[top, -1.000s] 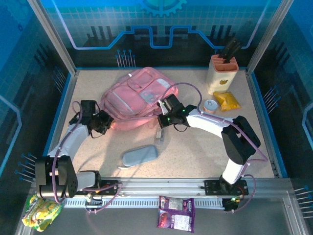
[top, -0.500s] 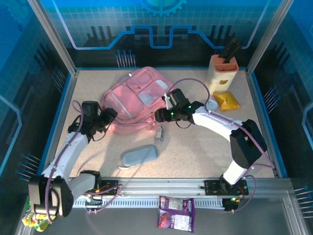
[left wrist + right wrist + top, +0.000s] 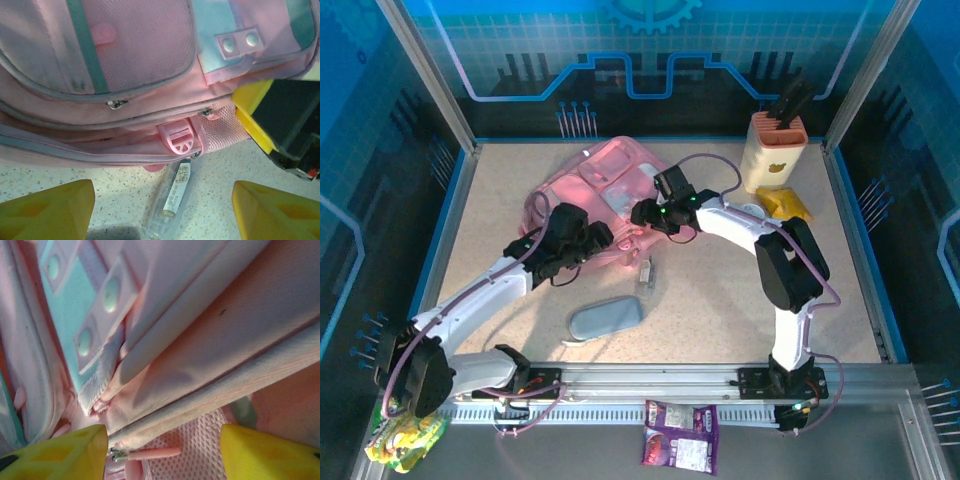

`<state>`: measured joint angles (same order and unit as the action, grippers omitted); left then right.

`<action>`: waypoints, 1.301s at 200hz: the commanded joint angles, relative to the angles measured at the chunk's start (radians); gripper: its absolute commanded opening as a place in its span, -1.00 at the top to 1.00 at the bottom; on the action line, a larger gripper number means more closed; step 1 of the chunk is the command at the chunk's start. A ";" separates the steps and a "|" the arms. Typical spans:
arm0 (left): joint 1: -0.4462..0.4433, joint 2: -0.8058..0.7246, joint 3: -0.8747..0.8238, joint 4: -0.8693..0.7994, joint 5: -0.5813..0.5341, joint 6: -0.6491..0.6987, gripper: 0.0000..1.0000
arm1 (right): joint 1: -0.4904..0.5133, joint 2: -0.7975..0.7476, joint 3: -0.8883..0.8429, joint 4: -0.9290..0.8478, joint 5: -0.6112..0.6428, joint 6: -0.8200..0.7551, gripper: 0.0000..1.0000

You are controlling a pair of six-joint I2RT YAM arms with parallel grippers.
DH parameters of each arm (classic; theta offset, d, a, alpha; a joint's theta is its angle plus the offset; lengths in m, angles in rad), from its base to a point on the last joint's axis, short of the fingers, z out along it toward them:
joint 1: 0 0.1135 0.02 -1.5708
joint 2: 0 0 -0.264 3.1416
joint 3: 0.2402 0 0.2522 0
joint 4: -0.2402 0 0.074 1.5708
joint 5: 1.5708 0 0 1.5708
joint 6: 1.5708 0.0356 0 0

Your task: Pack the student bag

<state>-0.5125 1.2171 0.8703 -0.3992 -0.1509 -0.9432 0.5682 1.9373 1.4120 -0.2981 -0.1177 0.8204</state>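
The student bag (image 3: 595, 190) lies flat in the upper middle of the overhead frame, and both arms crowd its lower edge — my guess, to work the zip open. Right gripper (image 3: 165, 452) has its fingers spread with the pink zip pull (image 3: 155, 453) sitting between them at the bottom of its wrist view, not pinched yet. Left gripper (image 3: 162, 210) is spread wide too — nothing held, hanging over the bag's lower edge, left of a clear tube (image 3: 175, 187), probably placed to brace the fabric.
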 commanded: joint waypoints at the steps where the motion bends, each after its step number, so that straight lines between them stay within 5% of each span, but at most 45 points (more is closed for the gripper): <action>1: -0.036 0.037 0.039 -0.005 -0.080 -0.015 -0.47 | -0.015 0.021 0.019 0.032 0.053 0.062 -0.21; 42: -0.076 0.084 0.068 -0.011 -0.124 -0.007 -0.47 | -0.020 0.063 0.042 0.073 0.062 0.071 -0.05; 111: -0.161 0.212 0.170 -0.043 -0.158 -0.014 -0.49 | -0.030 -0.018 -0.001 0.223 -0.042 0.135 0.87; 196: -0.197 0.352 0.299 0.010 -0.215 -0.029 -0.54 | -0.033 -0.130 -0.040 0.347 -0.130 0.281 1.00; 260: -0.196 0.429 0.397 -0.097 -0.278 -0.113 -0.24 | -0.035 -0.134 -0.018 0.355 -0.155 0.325 1.00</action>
<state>-0.7044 1.6020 1.2026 -0.4191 -0.3801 -1.0157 0.5438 1.8687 1.3556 -0.0429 -0.2192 1.1122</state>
